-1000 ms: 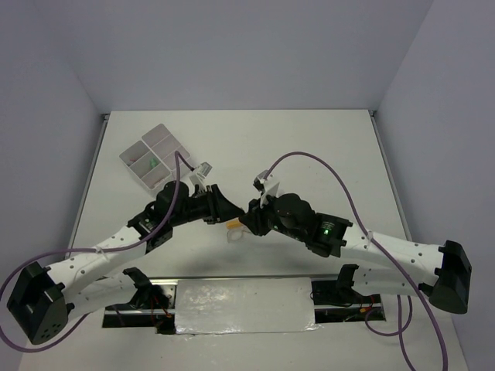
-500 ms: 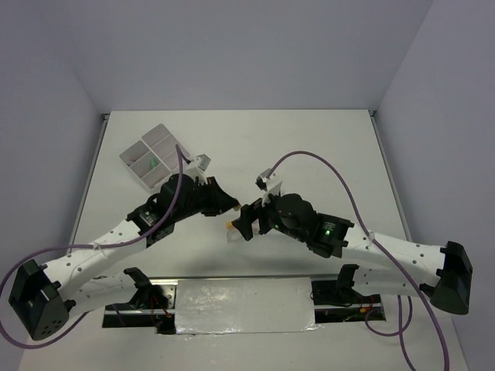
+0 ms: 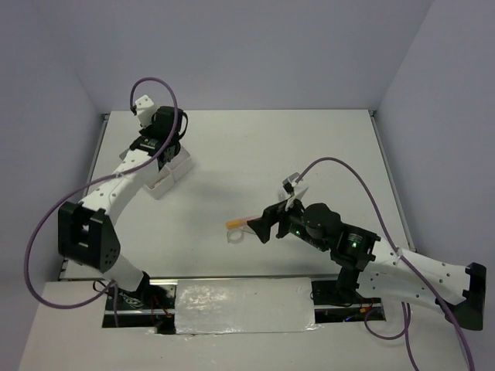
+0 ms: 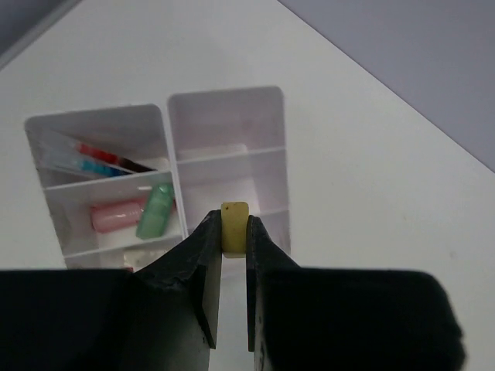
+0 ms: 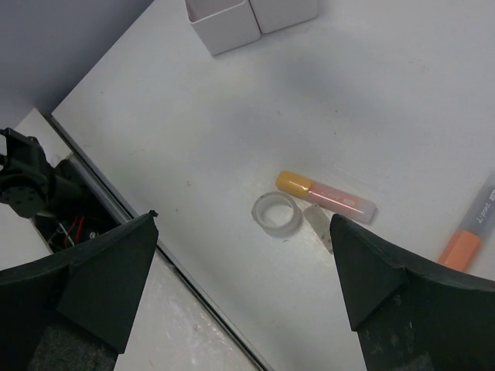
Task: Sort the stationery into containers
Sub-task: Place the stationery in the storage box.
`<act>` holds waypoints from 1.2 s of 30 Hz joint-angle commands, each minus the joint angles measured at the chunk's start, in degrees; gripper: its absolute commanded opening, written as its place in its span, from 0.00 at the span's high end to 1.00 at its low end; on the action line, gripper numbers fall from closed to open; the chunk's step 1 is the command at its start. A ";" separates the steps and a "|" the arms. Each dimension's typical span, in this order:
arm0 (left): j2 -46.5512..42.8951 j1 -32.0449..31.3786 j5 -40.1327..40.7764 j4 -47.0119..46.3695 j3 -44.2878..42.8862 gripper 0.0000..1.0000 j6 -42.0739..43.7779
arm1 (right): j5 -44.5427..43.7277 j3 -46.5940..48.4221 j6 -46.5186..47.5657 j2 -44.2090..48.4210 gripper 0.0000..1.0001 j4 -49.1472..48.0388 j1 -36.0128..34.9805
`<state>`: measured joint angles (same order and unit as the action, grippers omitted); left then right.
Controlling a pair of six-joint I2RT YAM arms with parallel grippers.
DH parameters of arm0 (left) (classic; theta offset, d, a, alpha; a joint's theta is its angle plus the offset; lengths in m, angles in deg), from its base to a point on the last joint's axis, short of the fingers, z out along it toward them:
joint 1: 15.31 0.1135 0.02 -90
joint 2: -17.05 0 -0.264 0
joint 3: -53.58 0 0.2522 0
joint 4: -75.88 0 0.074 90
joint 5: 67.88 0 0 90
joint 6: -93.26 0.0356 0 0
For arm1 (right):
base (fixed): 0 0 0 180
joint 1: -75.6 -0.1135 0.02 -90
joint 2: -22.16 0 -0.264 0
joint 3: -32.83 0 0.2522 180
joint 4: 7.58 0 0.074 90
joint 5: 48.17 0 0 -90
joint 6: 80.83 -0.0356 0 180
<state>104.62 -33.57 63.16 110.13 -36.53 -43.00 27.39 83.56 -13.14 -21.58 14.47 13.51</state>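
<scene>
Tan eraser point(image 4: 234, 219), pinched in the left claw point(image 4: 233, 233), has swung from mid tabletop point(image 4: 387, 201) to above the trays point(image 4: 267, 102), ready for release; right claw point(image 5: 241, 232) hangs wide open.

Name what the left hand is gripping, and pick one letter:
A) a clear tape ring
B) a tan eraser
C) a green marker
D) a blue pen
B: the left wrist view shows the left hand pinching a small tan eraser above the white tray. The green marker already lies in a compartment, and the tape ring sits on the table.
</scene>
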 commanded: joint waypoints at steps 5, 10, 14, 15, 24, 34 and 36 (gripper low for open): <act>7.69 4.63 10.12 -9.48 -6.08 0.99 7.22 | -0.86 -2.08 -0.64 3.85 0.00 0.75 0.03; 11.83 5.87 10.73 -10.47 -8.19 0.92 9.26 | -0.42 -1.38 0.59 3.06 0.00 1.90 -0.05; 12.62 6.75 9.33 -14.59 -6.09 0.84 10.14 | -0.24 -0.67 1.65 2.26 0.00 1.72 0.21; 13.15 6.83 9.15 -14.78 -6.08 0.83 9.70 | 0.11 -0.24 1.82 1.74 0.00 1.81 0.04; 15.00 7.19 10.03 -16.98 -4.50 0.76 8.83 | 0.20 0.82 3.06 0.86 0.00 2.60 0.03; 18.07 7.71 10.64 -18.03 -3.54 0.58 7.15 | 1.08 1.00 4.02 0.24 0.00 2.08 0.03; 18.25 7.89 10.56 -18.47 -3.01 0.55 6.97 | 1.34 0.65 4.02 1.12 0.00 1.81 -0.05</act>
<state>122.79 -26.25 71.92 94.66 -39.66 -34.70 28.11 82.69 -10.23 -21.80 17.75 13.53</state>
